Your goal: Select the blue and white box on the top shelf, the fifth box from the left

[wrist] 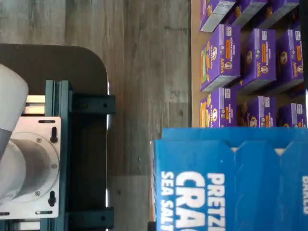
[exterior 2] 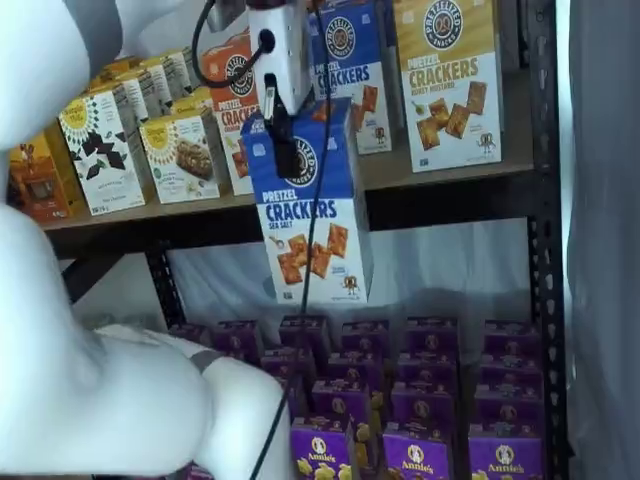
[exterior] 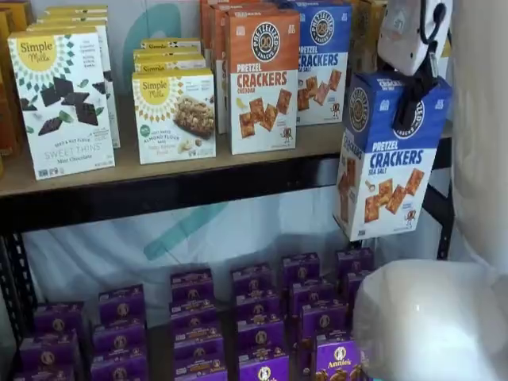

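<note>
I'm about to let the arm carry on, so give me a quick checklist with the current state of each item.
1. Right box taken: ok. The pincer holds the blue and white box, marked sea salt.
2. Box clear of the top shelf: ok, it hangs in front of and below the board in both shelf views.
3. Grip at the box's top: ok, though the box hangs slightly tilted.
4. Cheddar box upright: ok.
5. Purple boxes below untouched: ok.
6. Finger contact firmness: cannot tell.
</note>
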### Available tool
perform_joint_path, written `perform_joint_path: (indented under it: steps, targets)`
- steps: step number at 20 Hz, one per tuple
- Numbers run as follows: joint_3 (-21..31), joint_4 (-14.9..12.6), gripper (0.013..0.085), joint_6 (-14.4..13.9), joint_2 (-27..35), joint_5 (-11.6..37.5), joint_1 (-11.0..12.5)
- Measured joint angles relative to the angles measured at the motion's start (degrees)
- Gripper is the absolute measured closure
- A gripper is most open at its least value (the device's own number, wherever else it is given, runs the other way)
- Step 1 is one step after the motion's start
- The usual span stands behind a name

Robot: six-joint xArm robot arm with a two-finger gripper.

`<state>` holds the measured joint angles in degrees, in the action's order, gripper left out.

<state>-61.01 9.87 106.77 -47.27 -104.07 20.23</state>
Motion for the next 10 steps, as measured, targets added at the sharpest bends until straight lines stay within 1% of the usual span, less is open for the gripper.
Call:
perform_joint_path:
  steps: [3, 10]
  targets:
    - [0.89, 0.25, 0.0410, 0.01, -0.65, 0.05, 0.07]
    - [2.16, 0.00, 0.0410, -0.68, -0.79, 0.86, -0.88]
